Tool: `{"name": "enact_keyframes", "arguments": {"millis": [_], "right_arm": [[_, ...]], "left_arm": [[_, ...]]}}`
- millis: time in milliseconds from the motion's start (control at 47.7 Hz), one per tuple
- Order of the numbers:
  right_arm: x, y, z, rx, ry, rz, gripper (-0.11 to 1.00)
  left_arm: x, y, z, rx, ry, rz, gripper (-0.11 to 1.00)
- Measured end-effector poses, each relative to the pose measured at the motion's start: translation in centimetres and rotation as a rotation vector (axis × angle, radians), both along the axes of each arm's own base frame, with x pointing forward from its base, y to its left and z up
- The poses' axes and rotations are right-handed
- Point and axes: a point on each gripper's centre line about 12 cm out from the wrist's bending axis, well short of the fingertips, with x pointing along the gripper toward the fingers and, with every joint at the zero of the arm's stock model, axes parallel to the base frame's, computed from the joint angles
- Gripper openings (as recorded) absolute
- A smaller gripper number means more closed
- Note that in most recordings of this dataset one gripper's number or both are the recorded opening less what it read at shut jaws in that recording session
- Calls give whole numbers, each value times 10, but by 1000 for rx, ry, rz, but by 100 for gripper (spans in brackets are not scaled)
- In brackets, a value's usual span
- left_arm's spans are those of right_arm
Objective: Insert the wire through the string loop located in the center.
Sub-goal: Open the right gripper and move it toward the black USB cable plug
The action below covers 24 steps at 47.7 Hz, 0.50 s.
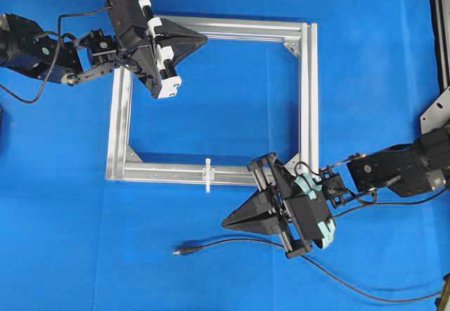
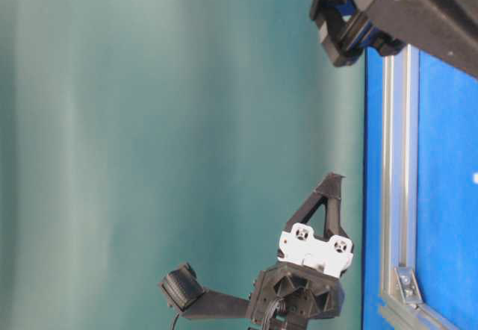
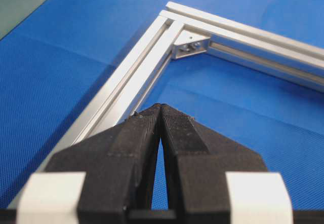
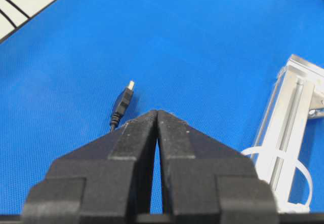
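The thin black wire [image 1: 281, 246] lies loose on the blue mat, its dark plug tip [image 1: 178, 252] pointing left; the plug [image 4: 123, 103] shows just past my right fingertips. The tiny white string loop [image 1: 208, 175] sits around the near bar of the silver frame [image 1: 309, 100], and also shows as the string loop [image 4: 298, 176] at the right edge of the right wrist view. My right gripper [image 1: 226, 223] is shut and empty, above the wire and right of the loop. My left gripper [image 1: 204, 40] is shut and empty over the frame's far bar [image 3: 126, 92].
The square aluminium frame rests flat on the mat with corner brackets [image 3: 191, 45]. In the table-level view the frame's edge [image 2: 396, 158] runs vertically, with the left gripper [image 2: 334, 178] beside it. A dark stand [image 1: 439, 22] lines the right edge.
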Motion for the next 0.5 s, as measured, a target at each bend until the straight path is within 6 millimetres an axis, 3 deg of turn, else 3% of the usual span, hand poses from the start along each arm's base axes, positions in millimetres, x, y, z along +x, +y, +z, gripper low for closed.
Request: {"name": "enact_keyframes", "arguments": {"millis": [210,503], "right_arm": [[-1,6,18,55,-13,3,-5],[-3,10,19,102,10,1,-3]], "left_arm": [[1,-2,1,9,1,-16,0],[0,-2,1,3,0,-14,0]]}}
